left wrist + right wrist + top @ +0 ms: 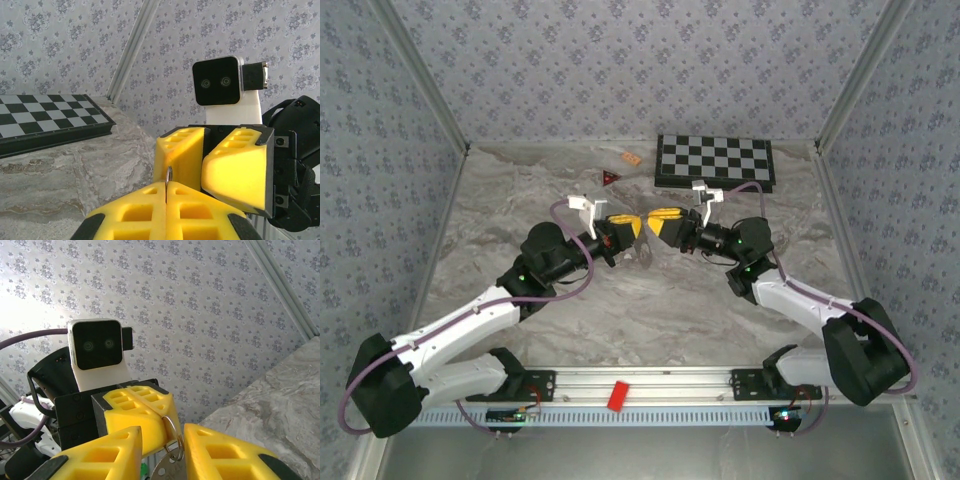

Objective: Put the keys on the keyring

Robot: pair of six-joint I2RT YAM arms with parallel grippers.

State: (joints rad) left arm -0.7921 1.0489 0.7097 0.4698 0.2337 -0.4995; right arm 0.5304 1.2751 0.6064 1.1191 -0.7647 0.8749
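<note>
Above the middle of the marble surface (650,310), the two grippers are held tip to tip. The fingers of the left gripper (166,189) are closed on the keyring (172,426). A silvery key (164,467) is seen at the ring's 6 o'clock, between the slightly parted fingers of the right gripper (164,440). The key is not pinched.

Yellow fingers (235,170) over a grey-veined marble table (520,200), with grey-blue floral walls (620,60).
The left gripper (628,226) and right gripper (658,225) have black bodies; keyring (172,432) silvery; chessboard (715,160) black-and-white checked; triangle (610,178) red; chip (631,159) orange.
</note>
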